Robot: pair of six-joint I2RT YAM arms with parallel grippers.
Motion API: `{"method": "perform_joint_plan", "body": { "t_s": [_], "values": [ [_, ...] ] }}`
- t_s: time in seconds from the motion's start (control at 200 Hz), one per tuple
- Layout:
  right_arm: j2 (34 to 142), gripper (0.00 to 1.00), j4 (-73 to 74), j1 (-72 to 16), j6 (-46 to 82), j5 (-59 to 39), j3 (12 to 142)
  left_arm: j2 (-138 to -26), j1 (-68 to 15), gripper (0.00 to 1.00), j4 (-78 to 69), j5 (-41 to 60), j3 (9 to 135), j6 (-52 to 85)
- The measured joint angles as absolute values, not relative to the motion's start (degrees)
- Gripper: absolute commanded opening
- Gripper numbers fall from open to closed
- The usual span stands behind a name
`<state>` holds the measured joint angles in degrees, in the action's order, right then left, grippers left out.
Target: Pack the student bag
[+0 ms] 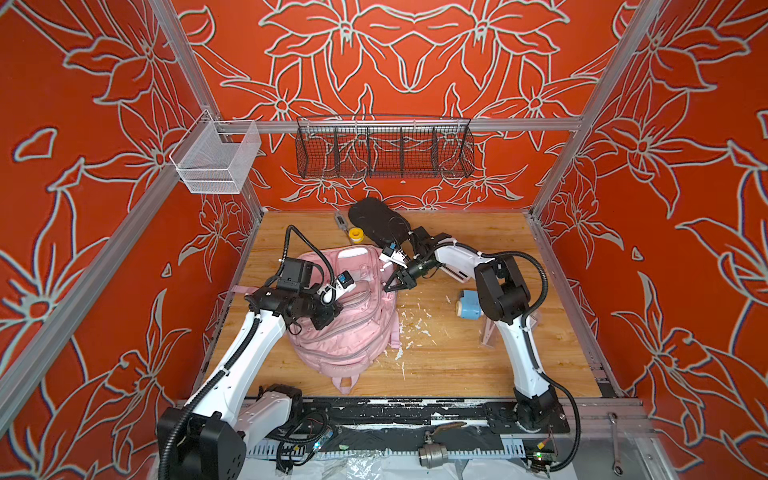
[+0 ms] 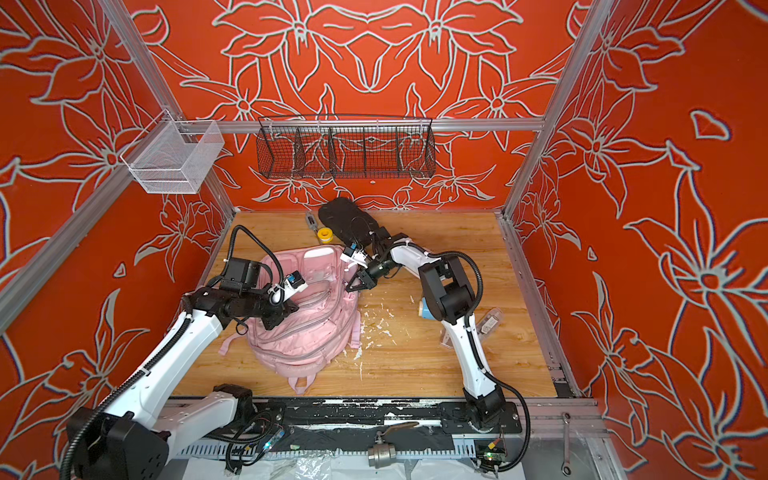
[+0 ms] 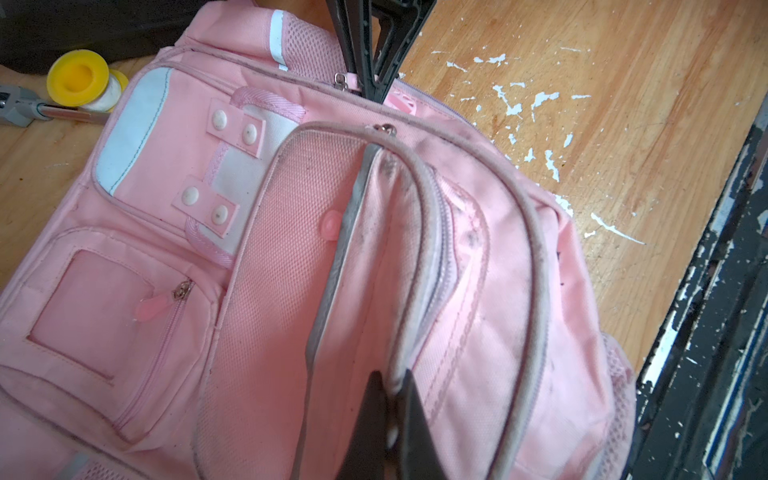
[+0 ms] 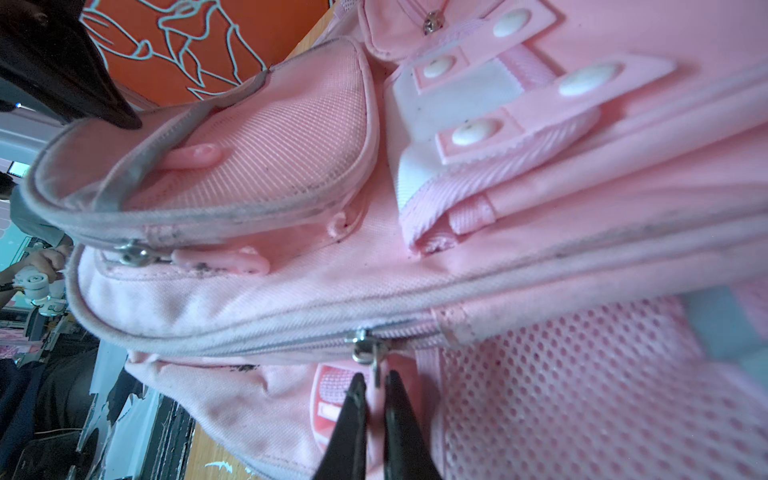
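The student bag [image 1: 345, 328] lies on the counter [image 1: 457, 365] between my tools, and I judge nothing packed yet. My left tool [image 3: 392, 378] pinches its pocket rim [image 3: 353, 199]. My right tool [image 4: 376, 380] clamps the zip pull [image 4: 375, 392]. A yellow roll [image 1: 356, 235] waits beyond the right tool.

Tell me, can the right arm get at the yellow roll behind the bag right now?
Probably not at once: the right tool is shut on a zipper pull of the student bag. Once it lets go, the yellow roll lies uncovered on the wood close by, beside the black case.
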<state>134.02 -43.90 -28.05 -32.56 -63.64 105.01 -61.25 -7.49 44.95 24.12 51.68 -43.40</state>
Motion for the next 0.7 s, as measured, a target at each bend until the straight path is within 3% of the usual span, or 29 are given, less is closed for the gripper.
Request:
{"method": "perform_joint_plan", "body": {
  "t_s": [0.05,0.26,0.701],
  "values": [
    [134.02,0.00,-43.75,-28.08,-32.32,-63.61,105.01,-61.28,-7.49,0.00,44.95,24.12,51.68,-43.24],
    [131.52,0.00,-41.67,-28.14,-31.20,-61.60,102.65,-61.58,-7.49,0.00,44.99,24.08,51.70,-40.47],
    [113.75,0.00,-35.29,-31.83,-27.81,-51.42,88.86,-59.94,-7.57,0.00,46.46,23.40,53.06,-23.22]
  ]
}}
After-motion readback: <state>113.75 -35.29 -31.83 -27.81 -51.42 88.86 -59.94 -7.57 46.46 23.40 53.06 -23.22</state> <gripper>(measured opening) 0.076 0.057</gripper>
